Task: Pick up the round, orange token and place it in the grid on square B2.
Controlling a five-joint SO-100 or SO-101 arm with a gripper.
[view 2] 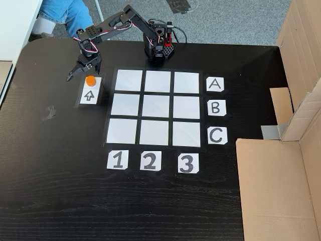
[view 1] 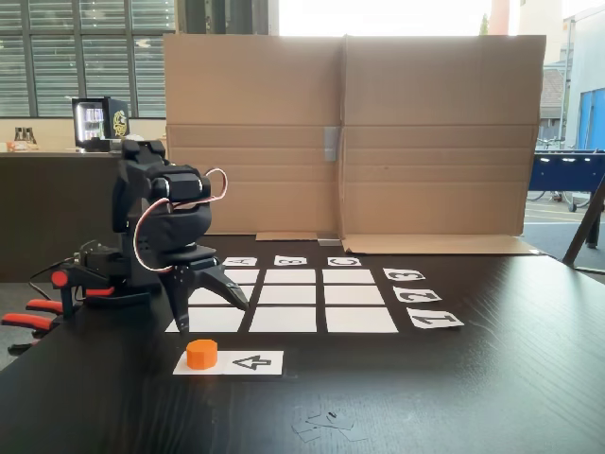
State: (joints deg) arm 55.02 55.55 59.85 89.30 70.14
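Observation:
The orange token stands on the end of a white strip with a black arrow, just outside the grid. My gripper hangs open over the table, its tips pointing down, a little above the token and apart from it. In a fixed view one finger reaches past the strip's outer side. Nothing is between the fingers. Square B2, the middle white rectangle, is bare.
A folded cardboard wall stands along one table edge. Paper labels A, B, C and 1, 2, 3 border the grid. The arm's base is clamped with orange-handled clamps. A person's leg shows beyond the table.

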